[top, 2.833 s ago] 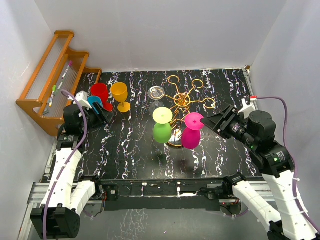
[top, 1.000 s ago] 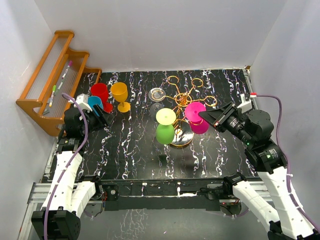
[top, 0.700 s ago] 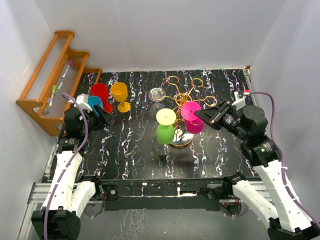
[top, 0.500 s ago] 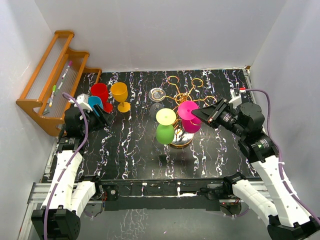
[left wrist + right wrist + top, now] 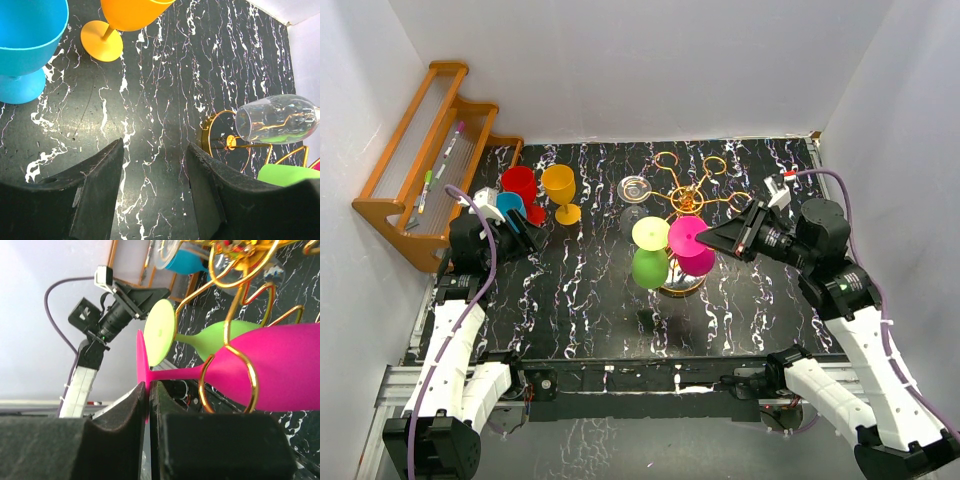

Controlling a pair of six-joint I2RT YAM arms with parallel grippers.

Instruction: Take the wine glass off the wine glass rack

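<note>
The gold wire wine glass rack (image 5: 686,201) stands at the middle back of the table. A pink wine glass (image 5: 690,246) hangs upside down from it, its stem passing through a gold ring loop (image 5: 252,376). My right gripper (image 5: 706,240) is shut on the rim of the pink glass's foot (image 5: 142,365), coming in from the right. A green glass (image 5: 645,265) hangs right beside it, and a clear glass (image 5: 633,190) hangs at the back left. My left gripper (image 5: 520,232) hovers open and empty at the far left, with bare table between its fingers (image 5: 100,170).
Red (image 5: 519,184), blue (image 5: 510,205) and orange (image 5: 560,190) glasses stand upright at the left rear, close to the left gripper. An orange wooden slatted shelf (image 5: 420,160) leans on the left wall. White walls enclose the table.
My right gripper has moved left toward the rack's post, carrying the pink glass with it; the glass now sits against the green one. The left arm has not moved.
</note>
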